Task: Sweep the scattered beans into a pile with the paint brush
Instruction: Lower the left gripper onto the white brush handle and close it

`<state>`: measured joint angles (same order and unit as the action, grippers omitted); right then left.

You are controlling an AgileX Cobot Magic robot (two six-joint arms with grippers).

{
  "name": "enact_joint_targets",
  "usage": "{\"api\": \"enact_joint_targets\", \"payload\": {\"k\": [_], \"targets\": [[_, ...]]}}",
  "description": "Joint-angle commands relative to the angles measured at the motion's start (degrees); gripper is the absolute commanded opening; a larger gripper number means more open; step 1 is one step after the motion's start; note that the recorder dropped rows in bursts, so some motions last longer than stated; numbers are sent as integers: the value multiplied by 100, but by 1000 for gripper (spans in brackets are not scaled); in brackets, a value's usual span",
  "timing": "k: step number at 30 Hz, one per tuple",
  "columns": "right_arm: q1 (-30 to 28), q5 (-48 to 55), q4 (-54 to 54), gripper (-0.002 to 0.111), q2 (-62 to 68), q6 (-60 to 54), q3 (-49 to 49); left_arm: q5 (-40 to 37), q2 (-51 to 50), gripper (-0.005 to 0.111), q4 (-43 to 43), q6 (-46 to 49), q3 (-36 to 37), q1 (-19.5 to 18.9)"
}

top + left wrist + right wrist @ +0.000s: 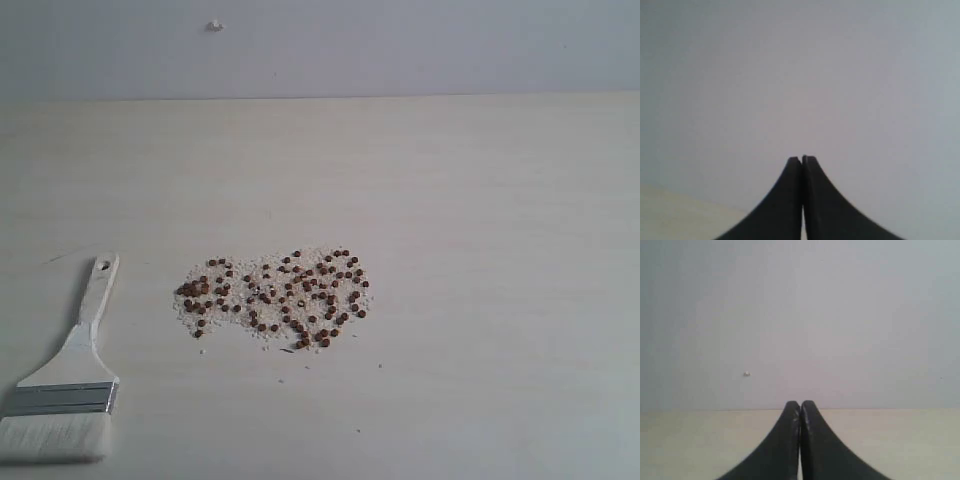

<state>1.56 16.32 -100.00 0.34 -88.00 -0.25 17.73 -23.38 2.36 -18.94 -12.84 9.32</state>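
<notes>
The left fingers (790,192) are pressed together and empty; the paint brush (68,375) lies flat on the bench (480,200), well apart from them. The beans (275,297) sprawl right of it, and the right fingers (812,435) are likewise closed and empty. A clumsy grab may skid the flat handle and scatter them.

Your exterior cam looks down at a slant across the table (480,200) toward the wall (400,50), near enough to pick out single beans (275,295). Both wrist cams sit well above the table, peering past the left gripper (802,159) and right gripper (800,402) at that wall. The white speck (215,25) on the wall shows up in both the exterior and right wrist views.
</notes>
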Motion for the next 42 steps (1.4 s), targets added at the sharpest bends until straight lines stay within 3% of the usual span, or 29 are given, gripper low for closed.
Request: {"api": "enact_joint_targets", "payload": {"k": [1,8,12,16,22,25,29,31,38,40,42], "targets": [[-25,29,5,0,-34,-15,25,-1530,-1122,0,-348,821,-1138,-8],[-25,29,5,0,-34,-15,25,-6195,-3425,0,-186,1223,-3378,-19],[-25,29,5,0,-34,-15,25,-7555,-4595,1,624,2043,-3800,5],[-25,29,5,0,-34,-15,25,-7354,-5416,2,1643,2869,-3557,252],[-25,29,5,0,-34,-15,25,-6351,-6202,0,1713,2664,-3397,994],[-25,29,5,0,-34,-15,25,-5866,-6423,0,1193,1982,-3397,1365],[-25,29,5,0,-34,-15,25,-5718,-6523,0,-462,460,-3397,1732],[-25,29,5,0,-34,-15,25,-5824,-6532,0,-818,397,-3397,1800],[-25,29,5,0,-34,-15,25,-5875,-6536,1,-456,650,-3397,1811],[-25,29,5,0,-34,-15,25,-5875,-6549,8,-456,553,-3397,1811],[-25,29,5,0,-34,-15,25,-5993,-6599,24,-363,508,-3397,1811]]}}
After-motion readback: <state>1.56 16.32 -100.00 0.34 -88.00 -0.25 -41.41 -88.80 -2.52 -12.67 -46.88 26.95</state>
